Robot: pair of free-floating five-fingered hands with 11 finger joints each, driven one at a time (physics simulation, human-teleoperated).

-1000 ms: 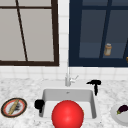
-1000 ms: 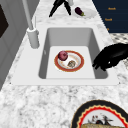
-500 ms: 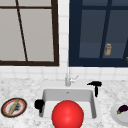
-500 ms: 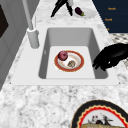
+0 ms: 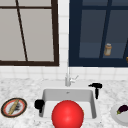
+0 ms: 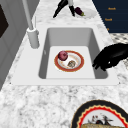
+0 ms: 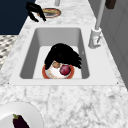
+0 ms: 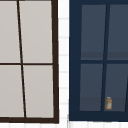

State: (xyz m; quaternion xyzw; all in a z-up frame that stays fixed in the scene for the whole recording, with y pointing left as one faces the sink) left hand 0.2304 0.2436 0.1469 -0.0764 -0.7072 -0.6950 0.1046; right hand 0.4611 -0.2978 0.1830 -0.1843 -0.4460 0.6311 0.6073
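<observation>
Front view, left hand [image 5: 39,104] fingers curled, sink [image 5: 93,100] edge

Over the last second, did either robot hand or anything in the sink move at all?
Only the right robot hand shifted slightly. The left robot hand hangs at the sink's left edge, the right robot hand at its back right corner, and the plate with the red fruit lies in the basin as before.

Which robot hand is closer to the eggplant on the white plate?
Right. The right robot hand floats by the sink's right rear corner, on the eggplant's side; the left robot hand sits across at the sink's left edge.
</observation>
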